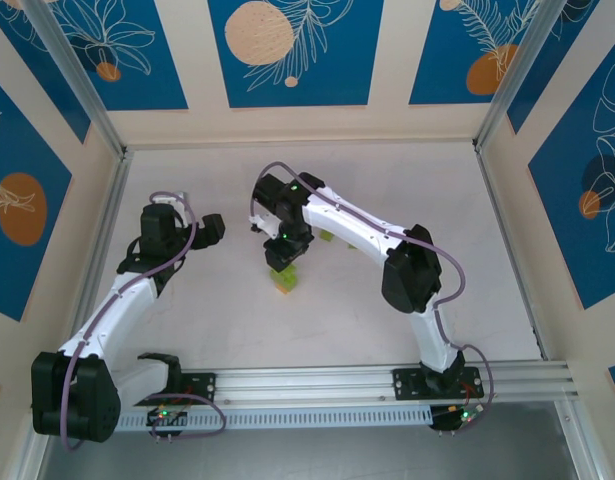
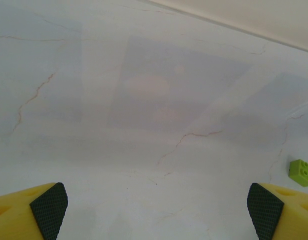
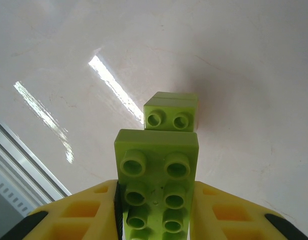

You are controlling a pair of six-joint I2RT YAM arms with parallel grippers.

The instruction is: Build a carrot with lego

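We log the right gripper [image 3: 155, 217] pinching a long lime-green brick [image 3: 157, 170] at bottom centre of its wrist view, long axis running up-frame toward the smaller lime-green brick [image 3: 171, 111] just beyond its end; the left gripper [image 2: 156, 205] hangs spread, farther off.

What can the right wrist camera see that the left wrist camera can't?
Right wrist camera: the right gripper shut on a long green brick, a smaller green brick beyond it, and a metal rail at the left. Left wrist camera: the left gripper wide open and holding nothing, with one little green brick at the right edge. Both: yellow fingers and the white table.
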